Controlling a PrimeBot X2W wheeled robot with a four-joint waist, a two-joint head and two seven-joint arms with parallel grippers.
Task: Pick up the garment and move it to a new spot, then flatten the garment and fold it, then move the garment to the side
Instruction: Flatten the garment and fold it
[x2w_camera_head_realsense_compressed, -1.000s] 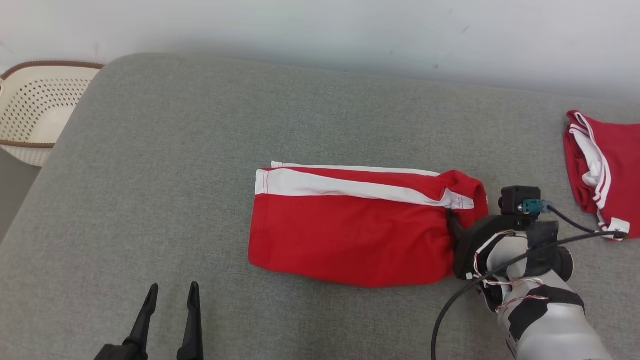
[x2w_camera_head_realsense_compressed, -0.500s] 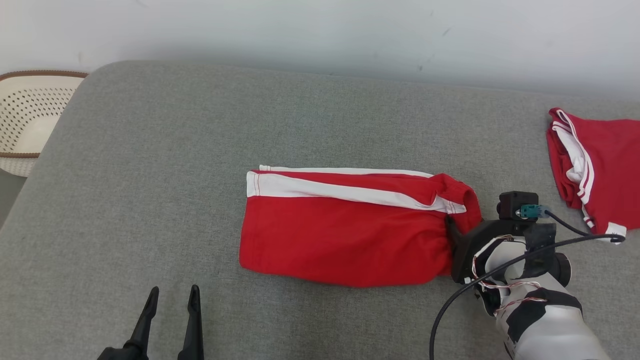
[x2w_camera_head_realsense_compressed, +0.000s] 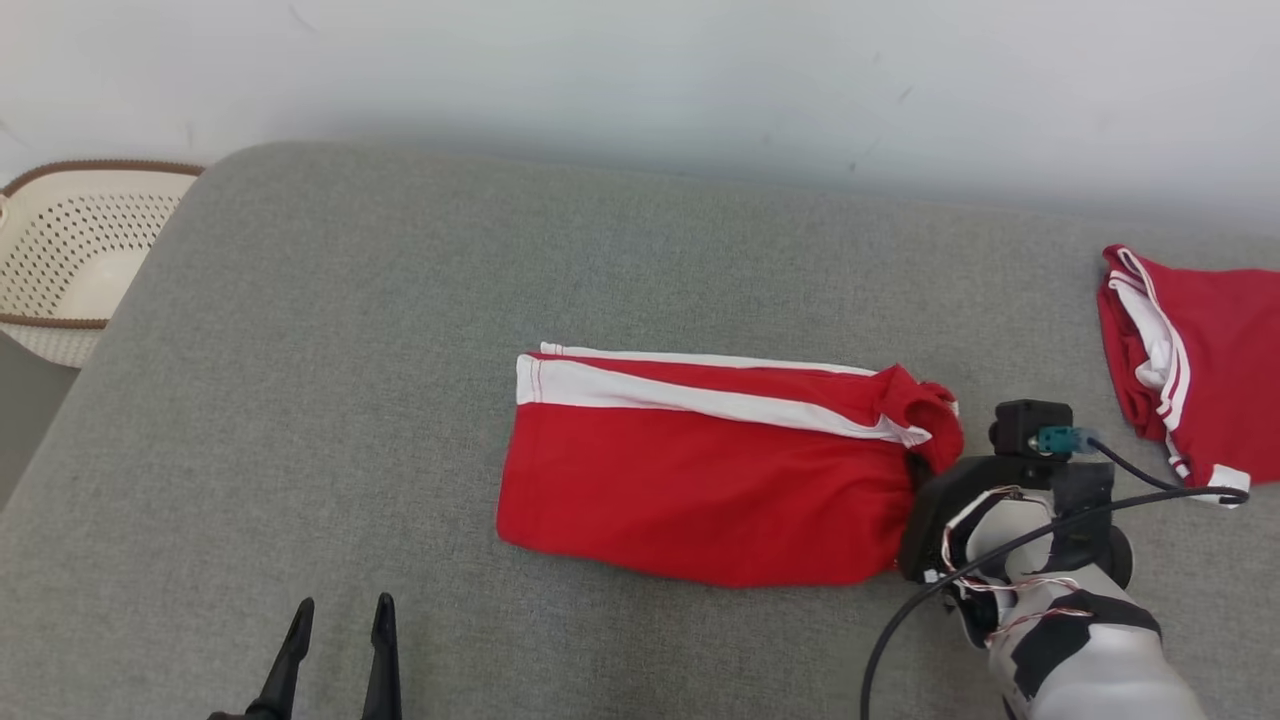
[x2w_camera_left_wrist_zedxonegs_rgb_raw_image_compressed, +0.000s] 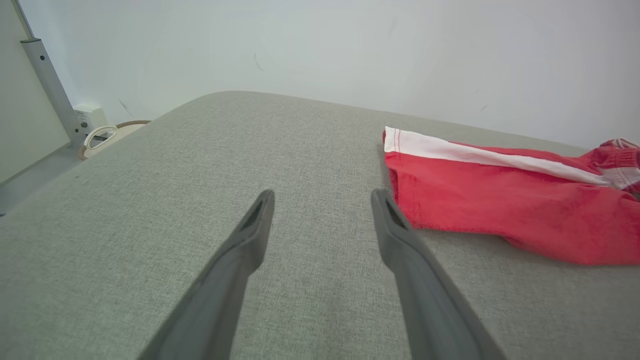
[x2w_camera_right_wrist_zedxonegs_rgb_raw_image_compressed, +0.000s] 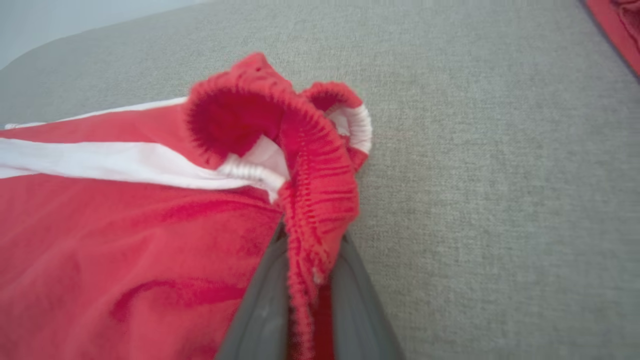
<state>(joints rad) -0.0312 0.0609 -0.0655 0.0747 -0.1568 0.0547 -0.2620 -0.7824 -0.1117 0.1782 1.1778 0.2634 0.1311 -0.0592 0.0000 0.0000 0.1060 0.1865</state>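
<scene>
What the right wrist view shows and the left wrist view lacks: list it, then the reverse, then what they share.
Right wrist view, not left wrist view: the right gripper shut on the red garment's bunched elastic waistband, and a corner of a second red garment at the top right.
Left wrist view, not right wrist view: the left gripper open above bare cushion, a pale basket and a metal post at the far left.
Both: the red garment with its white stripe, the grey cushion, the pale wall.

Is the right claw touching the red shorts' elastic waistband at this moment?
Touching. The right wrist view shows the right claw closed on the waistband, with the ribbed elastic squeezed between its jaws.
</scene>
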